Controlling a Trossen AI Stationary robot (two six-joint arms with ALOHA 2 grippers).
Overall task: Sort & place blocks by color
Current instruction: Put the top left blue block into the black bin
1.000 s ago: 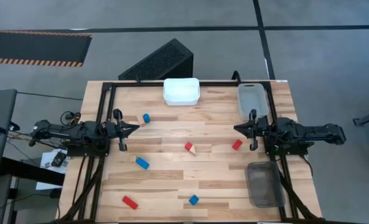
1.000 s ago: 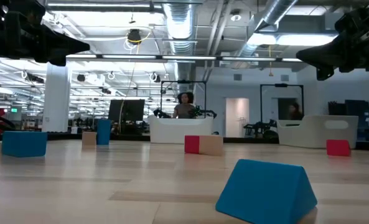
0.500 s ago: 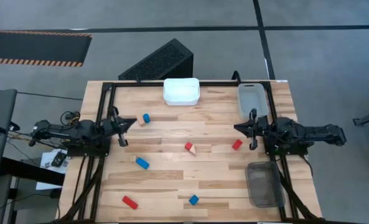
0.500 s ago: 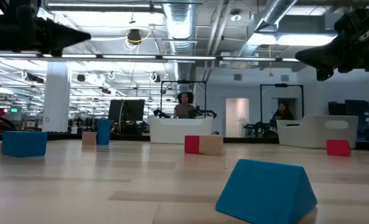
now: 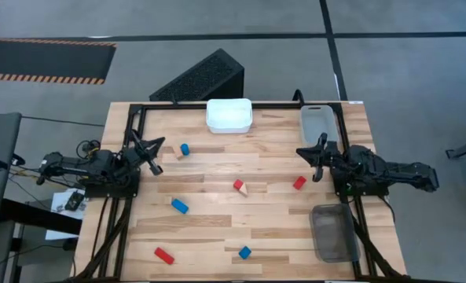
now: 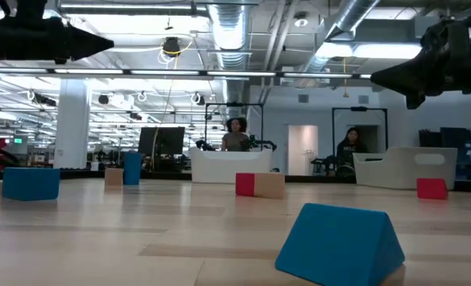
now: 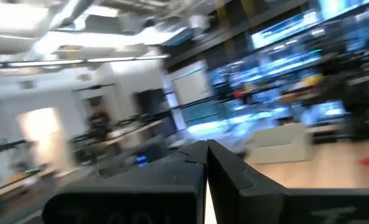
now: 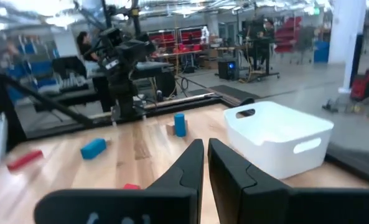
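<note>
Small blocks lie scattered on the wooden table: a blue one beside a pale wood piece, a red one against a pale wedge, a red one, a blue one, a red bar and a blue wedge. My left gripper hovers at the left edge, shut and empty, pointing slantwise toward the far side. My right gripper hovers at the right edge, slightly open and empty, above and beyond the red block. The fingers show closed in the left wrist view, slightly apart in the right.
A white bin stands at the far edge, a clear bin at the far right, a grey bin at the near right. A black frame borders the table. People stand in the room beyond.
My left gripper has swung from pointing straight across the table toward the far edge, now slanting toward the blue block and white bin. My right gripper has also swung slightly toward the far edge. The left stayed shut, the right slightly open. No block has moved.
</note>
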